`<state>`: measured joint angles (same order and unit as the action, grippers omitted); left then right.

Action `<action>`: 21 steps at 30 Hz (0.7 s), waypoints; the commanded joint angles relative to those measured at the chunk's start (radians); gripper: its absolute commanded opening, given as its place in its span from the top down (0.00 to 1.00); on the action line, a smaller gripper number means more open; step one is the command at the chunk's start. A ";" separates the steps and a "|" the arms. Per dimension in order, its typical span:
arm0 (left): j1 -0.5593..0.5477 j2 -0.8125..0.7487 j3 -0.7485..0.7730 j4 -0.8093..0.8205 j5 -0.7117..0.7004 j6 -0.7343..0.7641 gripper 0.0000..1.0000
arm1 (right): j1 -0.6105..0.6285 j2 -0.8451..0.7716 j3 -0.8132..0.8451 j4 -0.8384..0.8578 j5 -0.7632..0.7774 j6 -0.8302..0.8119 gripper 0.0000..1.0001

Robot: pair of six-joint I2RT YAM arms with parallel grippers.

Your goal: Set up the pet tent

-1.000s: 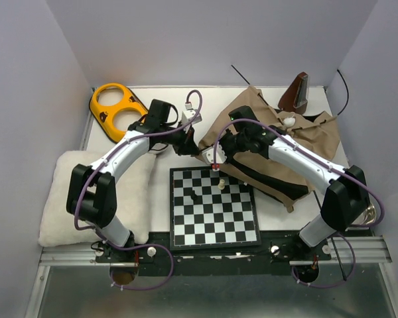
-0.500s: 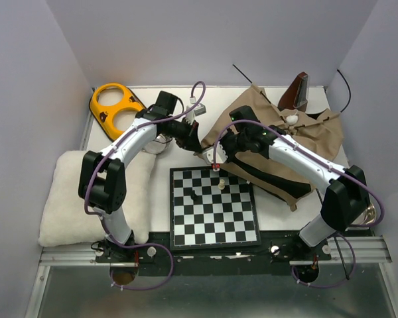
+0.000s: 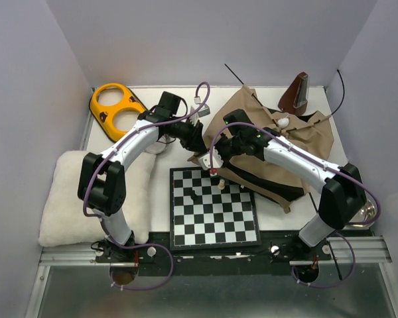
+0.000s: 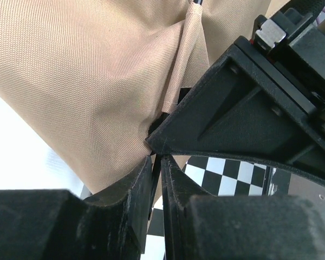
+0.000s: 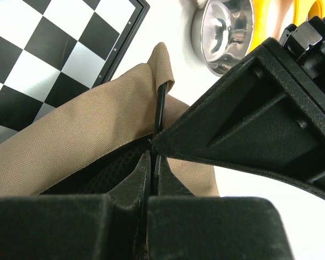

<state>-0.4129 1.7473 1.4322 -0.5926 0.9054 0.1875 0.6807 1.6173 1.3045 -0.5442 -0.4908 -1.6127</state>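
The left gripper (image 3: 199,140) and right gripper (image 3: 213,158) had a pet tent (image 3: 298,142) pole in narrow jaws mid-worktop; opposing pulls risked slipping the thin pole free.

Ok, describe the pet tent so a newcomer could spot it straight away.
Start at the chessboard at the near centre; the tent is the crumpled tan fabric heap just beyond it to the right. Unlike the fluffy white cushion on the left, it is woven tan with black lining, thin black poles and a small white pom-pom.
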 commanded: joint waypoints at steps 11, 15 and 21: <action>-0.007 -0.020 -0.065 -0.046 0.033 0.127 0.76 | -0.003 0.003 0.015 0.012 0.005 -0.003 0.99; 0.003 -0.037 -0.078 -0.016 0.047 0.112 1.00 | -0.004 -0.002 -0.005 0.012 0.038 -0.021 0.99; 0.057 -0.074 -0.108 -0.105 0.059 0.187 1.00 | -0.058 -0.005 -0.011 0.012 0.092 -0.026 0.85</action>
<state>-0.4026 1.7256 1.3533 -0.6228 0.9436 0.3099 0.6815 1.6199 1.3022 -0.5430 -0.4892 -1.6085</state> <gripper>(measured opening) 0.043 0.110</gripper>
